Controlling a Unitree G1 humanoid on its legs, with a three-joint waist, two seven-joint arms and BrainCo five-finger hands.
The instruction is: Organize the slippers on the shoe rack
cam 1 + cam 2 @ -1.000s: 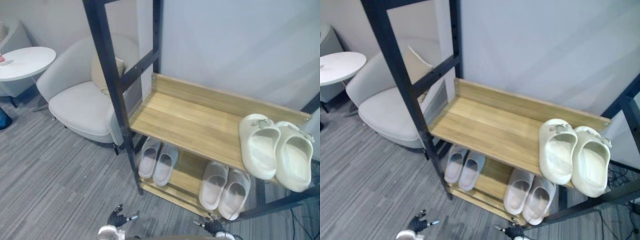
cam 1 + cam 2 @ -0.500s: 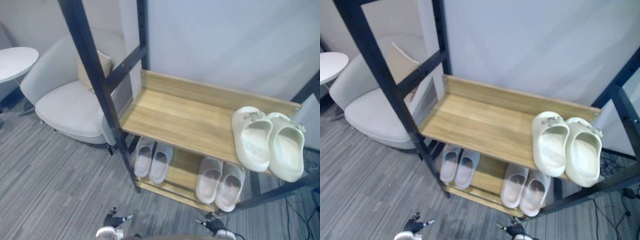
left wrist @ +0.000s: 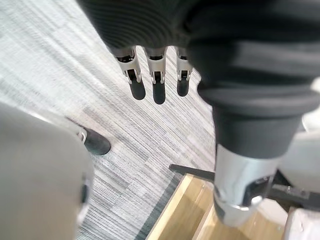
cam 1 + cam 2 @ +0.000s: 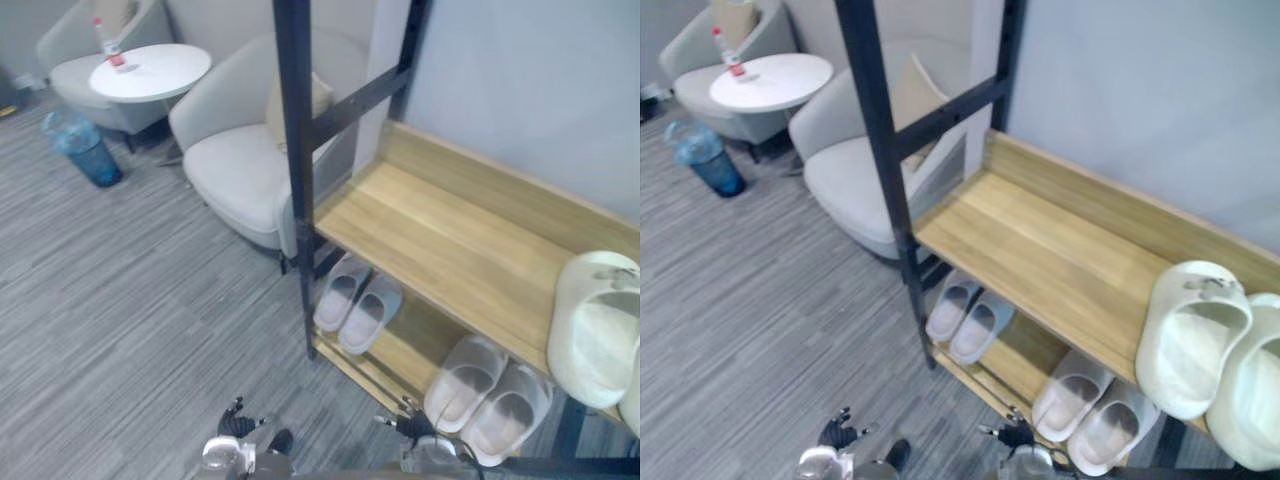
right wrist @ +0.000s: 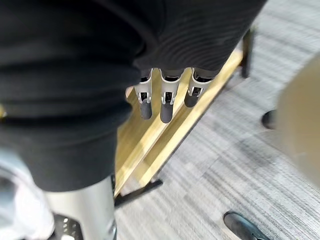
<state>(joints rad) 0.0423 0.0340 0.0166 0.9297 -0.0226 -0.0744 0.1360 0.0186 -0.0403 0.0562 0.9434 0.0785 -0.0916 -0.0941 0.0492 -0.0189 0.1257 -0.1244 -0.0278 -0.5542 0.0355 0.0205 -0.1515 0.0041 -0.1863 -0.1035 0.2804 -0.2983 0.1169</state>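
1. Wooden shelves in a black metal frame make up the tall shoe rack [image 4: 296, 150], which is seen against a pale wall toward the robot's right.
2. On the upper shelf, a pair of chunky cream clog-style slippers [image 4: 1190, 340] is placed side by side at the right end.
3. On the lower shelf, two more pairs are lined up. A pair of pale pinkish-grey open-backed slippers [image 4: 345, 295] is set just beside the front post. A matching pinkish-grey pair [image 4: 468, 375] is set further right, beneath the cream pair.
4. The robot's left hand [image 4: 237, 424] is held low over the grey striped carpet [image 4: 120, 300], in front of the rack. Its fingers [image 3: 158, 90] are extended and relaxed, and nothing is grasped.
5. The robot's right hand [image 4: 412, 426] is held low by the front edge of the lower shelf. Its fingers [image 5: 166, 107] are likewise extended, with nothing held.
6. A light grey upholstered armchair [image 4: 240, 165] with a beige cushion [image 4: 285, 105] is placed left of the rack.
7. A round white side table [image 4: 150, 72] is set beyond the armchair, and a translucent blue bin [image 4: 85, 150] is set on the carpet near it.
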